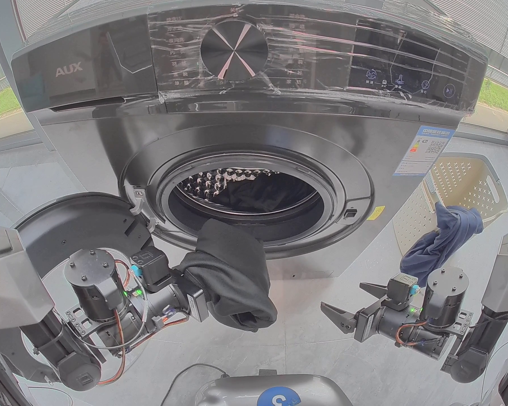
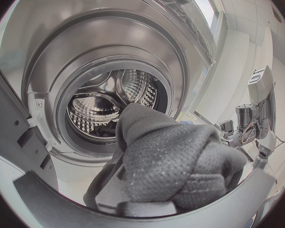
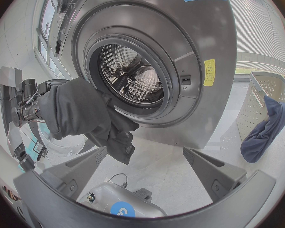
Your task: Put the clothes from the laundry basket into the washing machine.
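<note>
Your left pincer is pinching the black garment, which is drooping over and below it. The washing machine's drum opening is lying just ahead and slightly above, nearer this arm. Your right pincer is hanging spread and empty, with the blue garment draping over the laundry basket to its right.

Matt black cloth, glossy metal drum — dimpled

Looks like a bright laundry corner or appliance test room: front-loading washing machine with protective film taped over its panel, perforated plastic laundry basket on pale floor tiles, tall slatted windows behind, grass outside.
</note>
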`<state>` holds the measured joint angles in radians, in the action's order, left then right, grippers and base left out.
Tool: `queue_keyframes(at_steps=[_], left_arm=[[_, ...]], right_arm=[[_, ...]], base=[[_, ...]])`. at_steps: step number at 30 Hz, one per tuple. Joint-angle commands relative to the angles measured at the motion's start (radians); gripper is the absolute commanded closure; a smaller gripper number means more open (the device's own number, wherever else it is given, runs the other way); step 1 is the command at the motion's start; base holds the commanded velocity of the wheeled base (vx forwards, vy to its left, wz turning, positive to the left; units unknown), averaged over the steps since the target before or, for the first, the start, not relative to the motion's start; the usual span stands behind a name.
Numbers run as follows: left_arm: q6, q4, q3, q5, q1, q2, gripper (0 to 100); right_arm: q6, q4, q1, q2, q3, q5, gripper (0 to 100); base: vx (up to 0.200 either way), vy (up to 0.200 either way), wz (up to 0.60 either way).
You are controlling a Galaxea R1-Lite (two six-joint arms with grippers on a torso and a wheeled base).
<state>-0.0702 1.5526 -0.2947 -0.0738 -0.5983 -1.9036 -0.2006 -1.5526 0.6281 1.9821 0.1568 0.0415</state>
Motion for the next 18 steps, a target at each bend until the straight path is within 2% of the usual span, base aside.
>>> queue_keyframes(at_steps=[1, 6, 12, 18], left_arm=[[0.000, 0.003, 0.000, 0.000, 0.000, -0.005, 100], [0.000, 0.003, 0.002, 0.000, 0.000, -0.003, 100], [0.000, 0.003, 0.003, 0.000, 0.000, -0.003, 100], [0.001, 0.003, 0.005, 0.000, 0.000, -0.003, 100]], right_arm=[[0.000, -0.011, 0.004, 0.003, -0.002, 0.000, 0], [0.000, -0.011, 0.004, 0.001, -0.002, 0.000, 0], [0.000, -0.011, 0.004, 0.001, -0.002, 0.000, 0], [0.000, -0.011, 0.004, 0.001, -0.002, 0.000, 0]], base=[[0.000, 0.000, 0.00], [0.000, 0.000, 0.00], [0.000, 0.200, 0.00], [0.000, 0.000, 0.00]])
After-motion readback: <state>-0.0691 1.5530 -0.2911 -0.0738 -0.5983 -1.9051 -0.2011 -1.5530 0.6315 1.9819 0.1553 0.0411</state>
